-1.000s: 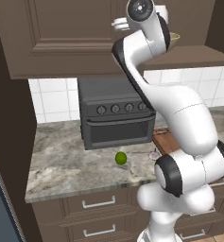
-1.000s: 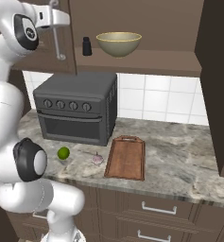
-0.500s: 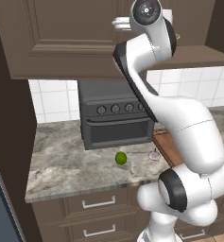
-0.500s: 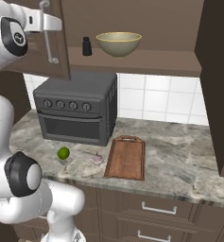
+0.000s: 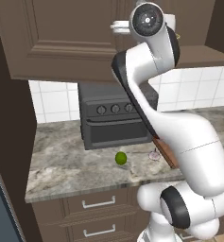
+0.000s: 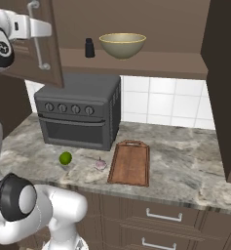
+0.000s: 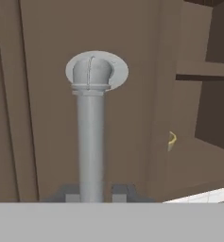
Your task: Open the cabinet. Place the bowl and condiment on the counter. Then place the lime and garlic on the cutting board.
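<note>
Right base view, oven: a dark grey countertop oven (image 6: 80, 111) stands on the table (image 6: 185, 166) against the white tiled wall (image 6: 161, 100), under the open cabinet shelf (image 6: 136, 62).
Door in the way: the left cabinet door (image 6: 36, 44) is swung out toward the camera, and its lower edge hangs in front of the oven's top left corner.
Right door: a second dark door (image 6: 223, 83) stands open at the right edge.
Drawers: brown drawers (image 6: 161, 215) with short silver pulls sit below the table.
Cabinet: dark brown wood with raised panels; in the left base view the door (image 5: 75, 38) covers the upper left.
Handle: a long silver bar (image 7: 90, 137) with a round mount, running upright in the hand view.
Gripper: the gripper (image 7: 99, 191) is pressed together on the handle, one dark finger at each side of the bar.
Bowl: the pale olive-beige bowl (image 6: 122, 45) sits on the shelf, upright.
Shaker: the small black shaker (image 6: 89, 48) stands on the same shelf, just left of the bowl and apart from it.
Lime: the bright green lime (image 6: 65, 157) lies on the table in front of the oven.
Garlic: the pale pinkish garlic (image 6: 101, 164) lies between the lime and the board, near the board's left edge.
Board: the reddish-brown cutting board (image 6: 131, 162) lies flat on the table right of the oven, bare.
</note>
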